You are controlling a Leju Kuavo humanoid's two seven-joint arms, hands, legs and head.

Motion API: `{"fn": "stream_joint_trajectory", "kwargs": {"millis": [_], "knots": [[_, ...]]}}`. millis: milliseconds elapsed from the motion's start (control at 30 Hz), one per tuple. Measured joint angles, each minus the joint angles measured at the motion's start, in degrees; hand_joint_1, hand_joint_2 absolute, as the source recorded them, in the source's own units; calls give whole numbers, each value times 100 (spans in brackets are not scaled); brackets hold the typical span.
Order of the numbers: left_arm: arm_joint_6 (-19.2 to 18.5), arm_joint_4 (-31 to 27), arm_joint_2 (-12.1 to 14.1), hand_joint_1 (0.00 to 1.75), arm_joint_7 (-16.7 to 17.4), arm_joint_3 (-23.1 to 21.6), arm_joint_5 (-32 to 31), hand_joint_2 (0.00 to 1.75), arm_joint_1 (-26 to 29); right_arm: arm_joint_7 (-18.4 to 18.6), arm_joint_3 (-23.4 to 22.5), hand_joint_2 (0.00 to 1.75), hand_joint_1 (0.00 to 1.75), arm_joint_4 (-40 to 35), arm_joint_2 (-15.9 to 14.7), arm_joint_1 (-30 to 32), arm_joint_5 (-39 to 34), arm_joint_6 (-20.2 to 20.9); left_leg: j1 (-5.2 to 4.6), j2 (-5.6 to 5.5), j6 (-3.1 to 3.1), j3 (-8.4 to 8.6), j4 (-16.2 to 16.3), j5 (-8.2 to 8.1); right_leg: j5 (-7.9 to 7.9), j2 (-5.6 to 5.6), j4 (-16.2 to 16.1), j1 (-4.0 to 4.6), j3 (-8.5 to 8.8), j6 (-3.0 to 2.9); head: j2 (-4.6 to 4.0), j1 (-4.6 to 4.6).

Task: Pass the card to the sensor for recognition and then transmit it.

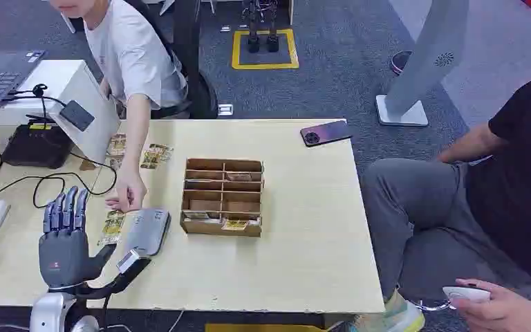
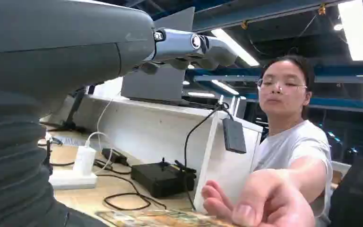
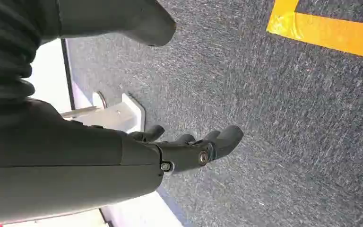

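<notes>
Card (image 1: 113,226) is held above the tabletop (image 1: 304,228), just left of the grey sensor (image 1: 148,231), by its edge in a person's fingers. Your left robot hand (image 1: 63,243) stands upright near the tabletop's front edge, fingers apart and holding nothing, close beside the card but not touching it. Your right robot hand (image 3: 189,149) hangs over grey carpet with its fingers loosely curled, nothing in them. You can see more cards (image 1: 153,156) farther back, and a cardboard divider box (image 1: 222,196) right of the sensor.
</notes>
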Motion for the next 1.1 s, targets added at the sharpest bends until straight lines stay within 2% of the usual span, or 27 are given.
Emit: {"fn": "stream_joint_trajectory", "kwargs": {"millis": [133, 400, 567, 700, 800, 900, 933, 1000, 1100], "knots": [[0, 2, 0, 175, 15, 0, 255, 175, 0, -11, 0, 175, 0, 0, 0, -1, 11, 0, 0, 0, 0, 0, 0, 0, 0, 0, 0, 0, 0, 0, 0, 0], [0, 2, 0, 175, 13, 0, 332, 175, 0, -11, 0, 175, 0, 0, 0, -1, 46, -2, 0, 0, 0, 0, 0, 0, 0, 0, 0, 0, -1, 0, 0, 0], [7, 2, 0, 175, -188, 0, 632, 175, -2, -22, 0, 175, 0, 0, 0, -1, 61, -4, 0, 0, 0, 0, 0, 0, 0, 0, 0, 0, -1, 0, 0, 0], [-77, -4, -2, 175, -492, 0, 1332, 175, 3, -37, -4, 175, 0, 0, 0, -3, 63, -15, 0, 0, 0, 0, 0, 0, 0, 0, 0, 0, -1, 0, 0, 0], [-580, -39, -33, 175, -529, 0, 2180, 175, 0, -26, -18, 175, 0, 0, 0, -4, 74, -28, 0, 0, 0, 1, 0, 0, 0, 0, 0, 0, -1, 0, 0, 0], [-1520, -50, -147, 175, -218, 0, 3109, 175, -15, -9, -52, 175, 0, -2, 0, -3, 90, -55, 0, 0, 0, 0, 0, 0, 0, 0, 0, 0, -1, 0, 0, 0], [-1708, -50, -190, 175, -144, 0, 3332, 175, -19, -7, -55, 175, 0, 0, 0, -3, 103, -70, 0, 1, 0, 0, 1, 0, 0, 1, 0, 0, -1, 0, 0, 0], [-1895, -46, -267, 175, 11, 0, 3569, 175, -53, 13, -68, 175, 0, 0, 0, -2, 111, -98, -1, 1, 0, 0, 2, 0, 1, 1, 0, -1, -1, 0, 0, 0], [-1963, 0, -354, 175, 197, 0, 3762, 175, -130, 37, -101, 175, 0, 0, 0, -3, 153, -107, -1, 0, 0, 0, 3, 0, 1, 0, 0, -1, -1, 0, 0, 0]]}}
